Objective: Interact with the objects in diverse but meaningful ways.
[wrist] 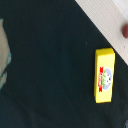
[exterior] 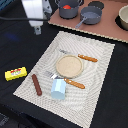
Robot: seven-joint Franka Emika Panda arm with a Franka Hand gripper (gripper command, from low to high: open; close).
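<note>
Plainly, I hang high above the dark counter point(exterior: 15, 40), and my jaws point(exterior: 37, 29) carry nothing; whether they stand apart or together I cannot tell, since the wrist view shows no fingertip and the exterior view blurs them. Below me and off to one side lies the yellow packet point(wrist: 105, 75), flat on its broad face with its red label up, resting on bare counter just beside the edge of the pale mat point(exterior: 75, 50) and not touching it. I judge it sits alone there so I can come straight down on it without crowding anything. Its long axis runs at a clear slant to the mat's near edge, so my jaws would need to close across its short width. On the mat lie the brown sausage point(exterior: 36, 84), nearest the packet, and the light blue cup point(exterior: 58, 88) beyond.
</note>
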